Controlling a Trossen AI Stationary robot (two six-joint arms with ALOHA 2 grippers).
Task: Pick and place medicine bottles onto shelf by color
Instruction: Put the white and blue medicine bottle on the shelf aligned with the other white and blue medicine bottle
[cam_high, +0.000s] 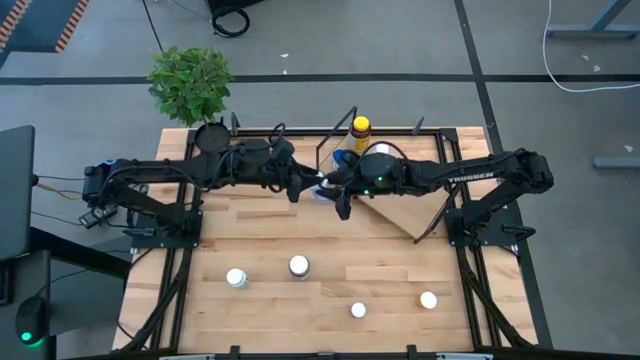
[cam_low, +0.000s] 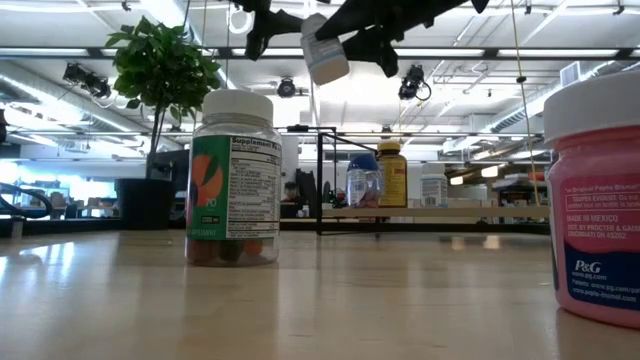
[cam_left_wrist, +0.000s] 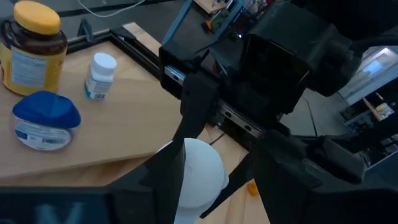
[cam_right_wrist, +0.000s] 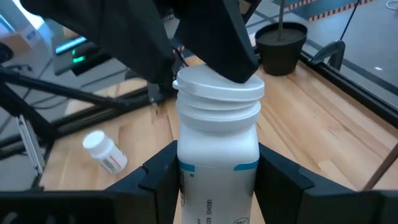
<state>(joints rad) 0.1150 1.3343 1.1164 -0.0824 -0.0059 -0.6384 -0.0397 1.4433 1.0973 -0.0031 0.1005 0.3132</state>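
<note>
Both grippers meet above the table's far middle, just left of the shelf (cam_high: 395, 212). The right gripper (cam_right_wrist: 217, 171) clamps a white bottle's (cam_right_wrist: 217, 149) body; the left gripper (cam_left_wrist: 214, 180) grips its cap. On the shelf stand an amber bottle (cam_left_wrist: 32, 46), a blue-capped bottle (cam_left_wrist: 46, 120) and a small white one (cam_left_wrist: 101, 76). Four bottles stand near.

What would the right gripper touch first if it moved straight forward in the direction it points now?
Probably the left gripper. The right gripper holds a white bottle, and the left one's dark fingers already grip that bottle's cap directly ahead, so they would press together almost at once.
</note>
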